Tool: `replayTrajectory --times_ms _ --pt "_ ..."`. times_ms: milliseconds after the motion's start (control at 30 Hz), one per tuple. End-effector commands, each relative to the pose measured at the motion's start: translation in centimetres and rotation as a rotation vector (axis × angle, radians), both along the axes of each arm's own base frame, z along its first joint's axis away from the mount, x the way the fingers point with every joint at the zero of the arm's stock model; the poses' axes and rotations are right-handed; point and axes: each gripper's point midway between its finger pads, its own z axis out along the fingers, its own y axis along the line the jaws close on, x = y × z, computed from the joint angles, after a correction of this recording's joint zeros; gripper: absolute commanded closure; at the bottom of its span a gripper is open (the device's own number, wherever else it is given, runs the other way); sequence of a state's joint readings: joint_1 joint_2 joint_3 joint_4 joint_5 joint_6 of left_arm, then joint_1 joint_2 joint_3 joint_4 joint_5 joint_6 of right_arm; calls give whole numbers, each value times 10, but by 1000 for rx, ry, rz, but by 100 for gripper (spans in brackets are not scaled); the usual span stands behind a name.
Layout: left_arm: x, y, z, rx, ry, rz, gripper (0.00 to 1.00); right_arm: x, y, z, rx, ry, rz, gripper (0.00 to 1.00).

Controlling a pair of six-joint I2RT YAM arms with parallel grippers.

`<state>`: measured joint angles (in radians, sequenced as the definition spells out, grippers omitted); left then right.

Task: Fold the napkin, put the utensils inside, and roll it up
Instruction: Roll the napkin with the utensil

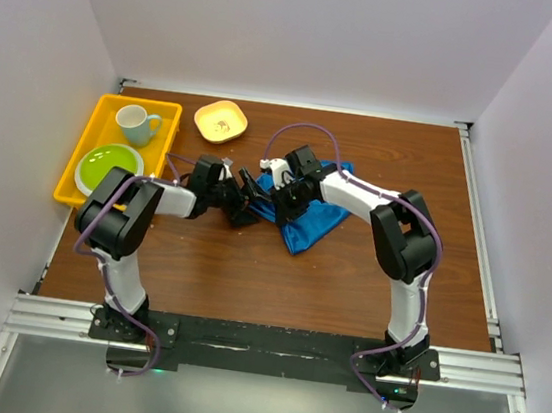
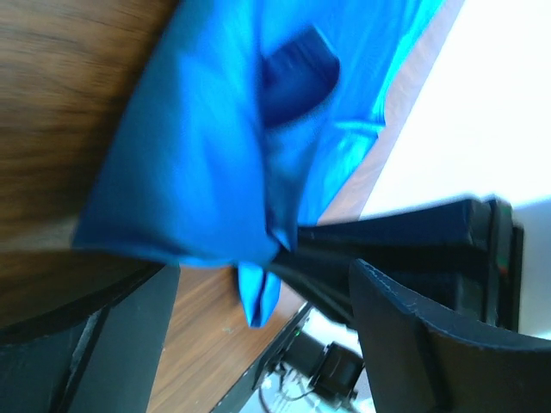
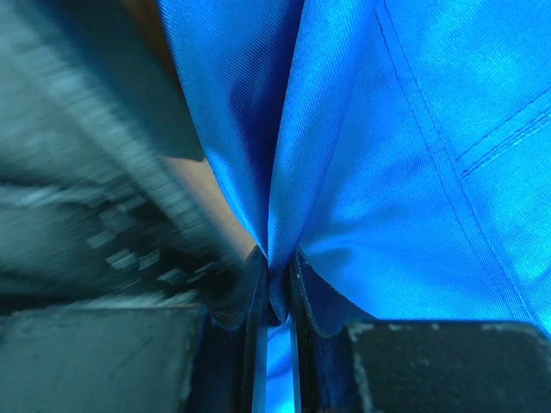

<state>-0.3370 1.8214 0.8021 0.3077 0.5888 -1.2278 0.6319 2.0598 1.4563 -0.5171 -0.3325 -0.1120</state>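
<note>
The royal-blue napkin (image 1: pixel 313 219) lies bunched on the wooden table (image 1: pixel 346 296), right of centre. My right gripper (image 1: pixel 285 206) is shut on a pinched fold of its left edge; in the right wrist view the cloth (image 3: pixel 387 172) is squeezed between the jaws (image 3: pixel 275 297). My left gripper (image 1: pixel 253 202) is open just left of the napkin, close to the right gripper. In the left wrist view its fingers (image 2: pixel 448 344) stand wide apart, with the lifted napkin (image 2: pixel 215 146) ahead and a corner hanging down. The purple-pink utensil is hidden or out of view.
A yellow tray (image 1: pixel 96 114) at the far left holds a teal cup (image 1: pixel 138 124) and a green plate (image 1: pixel 109 168). A small yellow bowl (image 1: pixel 220 120) stands beside the tray, behind my left gripper.
</note>
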Motion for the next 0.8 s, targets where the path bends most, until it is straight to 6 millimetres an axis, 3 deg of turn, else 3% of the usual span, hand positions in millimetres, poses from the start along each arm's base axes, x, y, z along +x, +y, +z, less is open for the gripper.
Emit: replayTrajectory --times_ms 0,333,500,567,767 --pt "6 -1 -7 -1 51 82 16 -38 -12 -26 -58 119 25 100" --pt "-7 5 -29 62 229 173 29 -39 -11 -24 -21 89 16 100" --pt "-2 12 -30 127 207 185 28 -38 -11 -24 -21 82 26 100" --pt "-1 16 -39 175 199 176 27 -39 -12 -25 -25 87 32 100" --pt "9 23 -47 237 118 171 39 -39 -9 -26 -20 96 49 100"
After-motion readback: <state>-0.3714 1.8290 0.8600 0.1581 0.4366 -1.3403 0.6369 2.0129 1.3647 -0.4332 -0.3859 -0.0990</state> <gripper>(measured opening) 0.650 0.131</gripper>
